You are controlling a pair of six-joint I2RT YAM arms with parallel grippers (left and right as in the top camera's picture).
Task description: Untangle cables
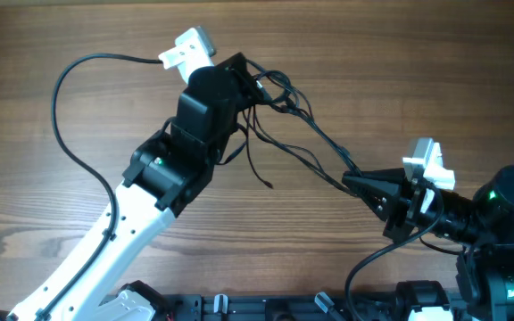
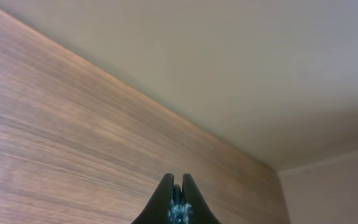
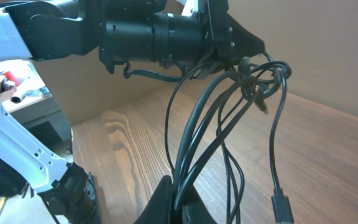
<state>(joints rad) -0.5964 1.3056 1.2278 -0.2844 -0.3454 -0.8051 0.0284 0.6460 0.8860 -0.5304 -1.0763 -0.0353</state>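
The cables [image 1: 315,135] are thin dark wires stretched above the table between my two grippers. My left gripper [image 1: 255,82] is shut on their knotted end at the top centre. In the left wrist view its jaws [image 2: 176,182] are closed with a dark bit between the tips. My right gripper [image 1: 352,184] is shut on several strands at the right. In the right wrist view the cables [image 3: 211,118] rise from my jaws [image 3: 180,186] to the knot [image 3: 253,81] at the left gripper [image 3: 244,50]. A plug end [image 3: 283,208] hangs loose.
The left arm's thicker black cable [image 1: 61,116] loops over the wooden table [image 1: 400,62] at the left. Loose wire ends [image 1: 264,181] dangle under the knot. The arm bases [image 1: 239,308] line the front edge. The table's far edge [image 2: 229,146] meets a beige wall.
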